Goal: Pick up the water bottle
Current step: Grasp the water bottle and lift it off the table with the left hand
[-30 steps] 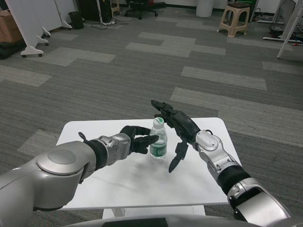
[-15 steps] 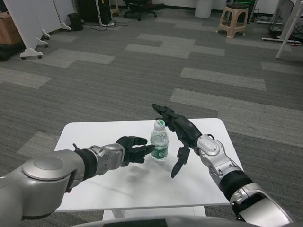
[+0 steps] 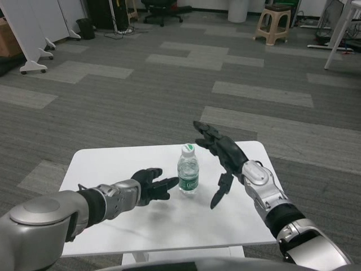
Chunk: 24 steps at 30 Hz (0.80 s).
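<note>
A small clear water bottle [image 3: 188, 169] with a green label and a pale green cap stands upright near the middle of the white table [image 3: 113, 161]. My left hand [image 3: 151, 186] lies just left of the bottle with its fingers apart, and its fingertips [image 3: 172, 182] reach almost to the label. Whether they touch it I cannot tell. My right hand [image 3: 221, 156] hovers to the bottle's right, open, fingers spread above and behind the cap, thumb hanging down. A gap shows between it and the bottle.
The table's far edge runs just behind the bottle. Beyond it lies grey patterned carpet, with white partition panels [image 3: 34, 28] at far left, a beige stool [image 3: 272, 23] and an office chair [image 3: 162, 7] at the back.
My left hand has drawn back towards me and to the left. My right hand has shifted to the right, away from the bottle. The bottle stands as before.
</note>
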Motion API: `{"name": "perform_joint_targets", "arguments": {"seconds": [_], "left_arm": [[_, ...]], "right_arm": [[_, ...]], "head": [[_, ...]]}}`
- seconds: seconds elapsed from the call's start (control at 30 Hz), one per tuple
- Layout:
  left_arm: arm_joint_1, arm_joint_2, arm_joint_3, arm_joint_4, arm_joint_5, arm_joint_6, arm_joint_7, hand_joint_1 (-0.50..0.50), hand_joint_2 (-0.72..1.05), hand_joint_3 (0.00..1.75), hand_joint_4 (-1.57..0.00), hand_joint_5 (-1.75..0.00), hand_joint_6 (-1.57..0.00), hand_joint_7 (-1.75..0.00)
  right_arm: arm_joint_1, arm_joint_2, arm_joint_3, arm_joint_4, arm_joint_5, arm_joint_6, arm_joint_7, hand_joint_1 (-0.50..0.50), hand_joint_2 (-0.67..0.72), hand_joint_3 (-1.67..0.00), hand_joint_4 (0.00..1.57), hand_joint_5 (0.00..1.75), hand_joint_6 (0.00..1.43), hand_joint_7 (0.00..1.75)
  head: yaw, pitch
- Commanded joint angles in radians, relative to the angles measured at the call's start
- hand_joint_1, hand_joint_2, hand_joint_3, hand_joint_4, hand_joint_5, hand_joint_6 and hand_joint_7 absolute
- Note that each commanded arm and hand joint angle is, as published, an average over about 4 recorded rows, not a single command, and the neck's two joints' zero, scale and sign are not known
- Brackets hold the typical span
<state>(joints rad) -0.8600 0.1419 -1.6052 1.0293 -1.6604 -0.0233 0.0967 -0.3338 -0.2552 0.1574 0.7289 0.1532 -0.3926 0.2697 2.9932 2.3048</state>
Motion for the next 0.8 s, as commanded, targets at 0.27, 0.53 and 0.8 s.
{"name": "perform_joint_targets", "arguments": {"seconds": [0.27,0.53,0.8], "left_arm": [[0.014,0.027,0.031,-0.012,0.029,-0.025,-0.001,0.5,1.05,0.09,0.0,-0.72,0.0,0.0],[0.041,0.042,0.103,-0.034,0.09,-0.043,-0.02,0.5,1.05,0.09,0.0,-0.67,0.0,0.0],[0.098,0.076,0.229,-0.05,0.255,-0.139,-0.061,0.5,1.05,0.09,0.0,-0.54,0.0,0.0]], "right_arm": [[-0.125,-0.017,-0.058,0.205,0.011,0.055,0.051,-0.21,0.66,-0.16,0.0,0.68,0.0,0.0],[-0.205,0.004,0.06,0.248,0.014,0.079,0.117,-0.17,0.69,-0.16,0.0,0.78,0.0,0.03],[-0.22,0.045,0.16,0.25,0.018,0.083,0.138,-0.17,0.72,-0.1,0.0,0.87,0.0,0.07]], "head": [[-0.007,0.009],[-0.014,-0.004],[-0.019,-0.01]]}}
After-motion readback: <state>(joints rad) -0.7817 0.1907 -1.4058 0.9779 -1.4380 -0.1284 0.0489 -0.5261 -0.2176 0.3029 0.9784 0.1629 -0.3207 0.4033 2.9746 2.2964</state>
